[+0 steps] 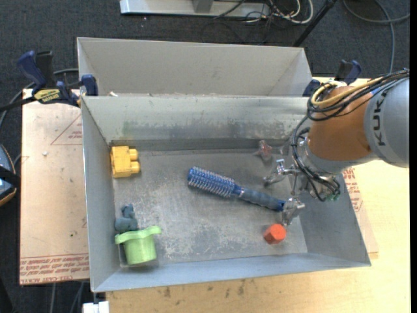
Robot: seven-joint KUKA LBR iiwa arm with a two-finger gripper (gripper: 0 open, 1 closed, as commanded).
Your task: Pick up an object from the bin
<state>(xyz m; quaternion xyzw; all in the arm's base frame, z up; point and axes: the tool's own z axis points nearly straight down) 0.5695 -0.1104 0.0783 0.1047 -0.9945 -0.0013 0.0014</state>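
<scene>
Lying diagonally, blue hairbrush [225, 188]: bristles upper-left, handle toward claw [290, 194]; grip state unclear.

Two big black letters are showing on the grey part of the robot arm [391, 126], at the right side of the bin [195, 67]. They are reading "KU". They are lying sideways and running down the arm. The rest of the word is going past the edge.
</scene>
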